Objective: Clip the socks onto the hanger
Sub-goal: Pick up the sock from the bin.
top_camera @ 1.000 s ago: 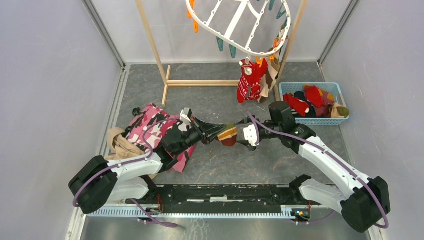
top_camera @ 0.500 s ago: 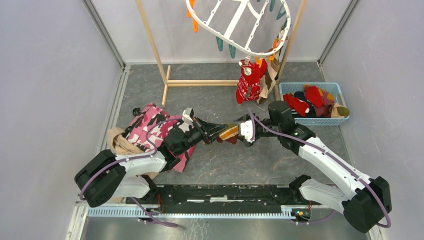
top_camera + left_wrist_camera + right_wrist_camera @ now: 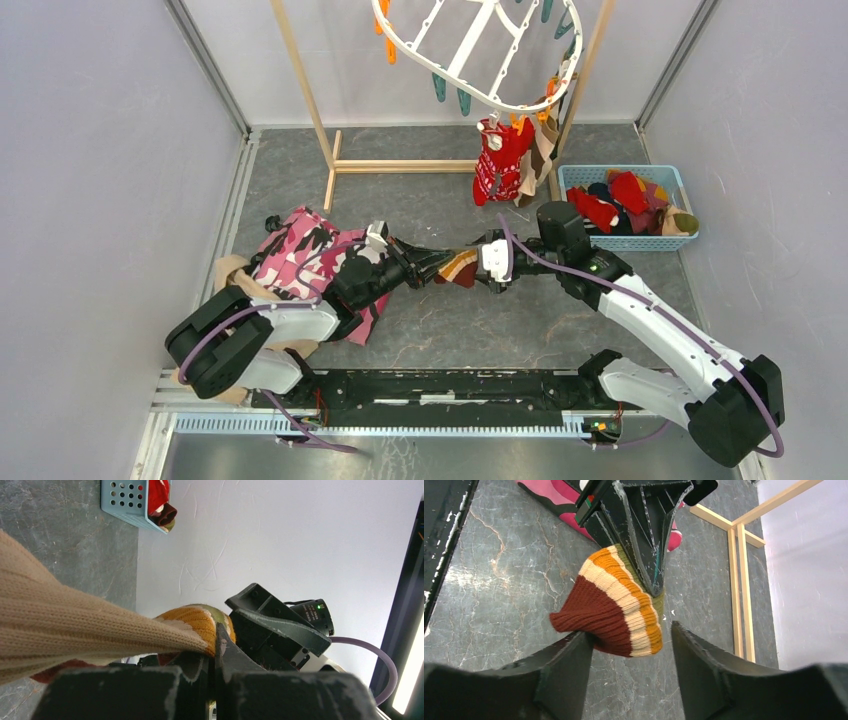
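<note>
A striped sock (image 3: 460, 268), maroon, cream, orange and green, hangs above the floor mid-scene. My left gripper (image 3: 434, 268) is shut on its green-and-orange end; the pinch shows in the left wrist view (image 3: 216, 642), with the sock (image 3: 75, 630) filling the left. My right gripper (image 3: 480, 262) is open and faces it. In the right wrist view its open jaws (image 3: 629, 635) straddle the sock's (image 3: 614, 605) maroon toe, which rests against one finger (image 3: 566, 667). The white oval hanger (image 3: 470, 55) hangs at the back, with a red patterned sock (image 3: 500, 160) clipped on.
A blue basket (image 3: 672, 178) of more socks stands at the right. A pink camouflage cloth (image 3: 310, 255) and a tan cloth (image 3: 240, 285) lie at the left under my left arm. The wooden rack (image 3: 330, 150) stands behind.
My right gripper has risen a little, its jaws now round the toe. My left arm's elbow has swung right; the sock has stayed almost in place.
</note>
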